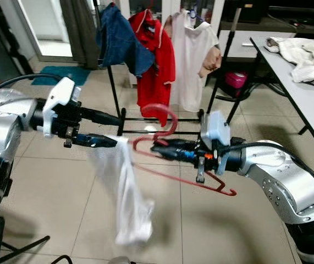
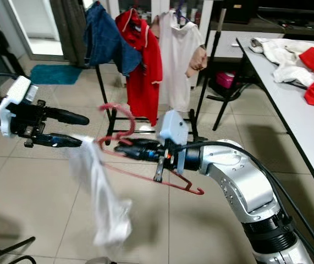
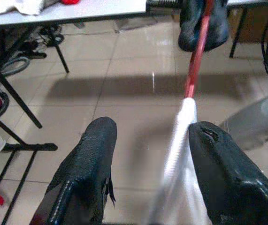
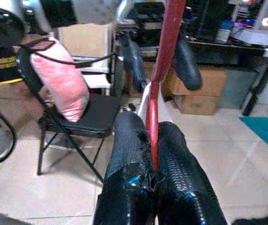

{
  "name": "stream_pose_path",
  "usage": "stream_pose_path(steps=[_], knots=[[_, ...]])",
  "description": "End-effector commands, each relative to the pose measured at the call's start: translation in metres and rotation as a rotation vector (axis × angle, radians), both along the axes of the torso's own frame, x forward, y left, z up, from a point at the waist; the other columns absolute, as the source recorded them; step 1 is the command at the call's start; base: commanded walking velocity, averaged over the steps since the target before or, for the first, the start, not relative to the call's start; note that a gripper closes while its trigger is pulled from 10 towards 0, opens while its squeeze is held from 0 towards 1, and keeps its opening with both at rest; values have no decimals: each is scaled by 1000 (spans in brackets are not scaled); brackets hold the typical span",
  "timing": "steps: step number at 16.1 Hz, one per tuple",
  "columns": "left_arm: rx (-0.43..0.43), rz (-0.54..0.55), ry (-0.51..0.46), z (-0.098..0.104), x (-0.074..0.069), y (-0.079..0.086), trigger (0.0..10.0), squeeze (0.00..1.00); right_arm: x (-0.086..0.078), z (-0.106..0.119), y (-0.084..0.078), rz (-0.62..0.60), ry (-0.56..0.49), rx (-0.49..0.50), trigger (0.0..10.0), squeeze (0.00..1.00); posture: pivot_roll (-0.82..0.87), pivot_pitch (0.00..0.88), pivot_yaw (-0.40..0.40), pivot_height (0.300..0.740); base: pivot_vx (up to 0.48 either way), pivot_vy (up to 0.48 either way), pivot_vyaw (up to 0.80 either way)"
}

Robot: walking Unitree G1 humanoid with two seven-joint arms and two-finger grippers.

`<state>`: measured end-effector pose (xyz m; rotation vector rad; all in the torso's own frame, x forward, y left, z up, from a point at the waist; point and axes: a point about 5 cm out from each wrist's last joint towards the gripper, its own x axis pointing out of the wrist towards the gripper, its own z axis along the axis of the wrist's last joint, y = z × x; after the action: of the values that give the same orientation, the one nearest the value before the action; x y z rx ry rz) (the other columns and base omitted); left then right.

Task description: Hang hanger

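At the frame's centre the right gripper (image 1: 158, 148) is clenching the red hanger (image 1: 170, 159), steadying it so the white cloth (image 1: 128, 203) can hang off its left end. The left gripper (image 1: 110, 130), fingers spread, is flanking the cloth; the rack (image 1: 162, 71) waits behind.

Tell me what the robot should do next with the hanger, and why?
Probably hold the hanger while the left hand closes on the white cloth to work it further on. The right hand is shut on it, and the white cloth already hangs from its end beside the open left hand, so the rack is still some way off.
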<state>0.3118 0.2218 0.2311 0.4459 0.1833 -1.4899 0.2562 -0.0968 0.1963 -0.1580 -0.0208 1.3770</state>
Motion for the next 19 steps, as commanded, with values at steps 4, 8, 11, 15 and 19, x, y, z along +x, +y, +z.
stream_pose_path(steps=[4, 8, 11, 15, 19], knots=[[56, -41, 39, -2, 0, -5, 0, 0, -7, 11, 7, 85, -52, 19, 10000, 0, 17, 0, 73, 740, 0, 0, 0], [73, -90, 81, -4, -4, -12, 0, 0, -6, 10, 9, 100, -54, 17, 10000, 0, 17, 0, 72, 740, 0, 0, 0], [91, -100, 88, -6, -3, -14, 0, 0, -5, 11, 10, 109, -55, 19, 10000, 0, 17, 0, 70, 740, 0, 0, 0], [151, -125, 68, -8, -5, -14, 0, 0, -3, 12, 13, 116, -52, 23, 10000, 0, 20, 0, 62, 740, 0, 0, 0], [158, -139, 49, -6, -4, -16, 0, 0, -2, 11, 14, 127, -48, 23, 10000, 0, 22, 0, 56, 740, 0, 0, 0]])
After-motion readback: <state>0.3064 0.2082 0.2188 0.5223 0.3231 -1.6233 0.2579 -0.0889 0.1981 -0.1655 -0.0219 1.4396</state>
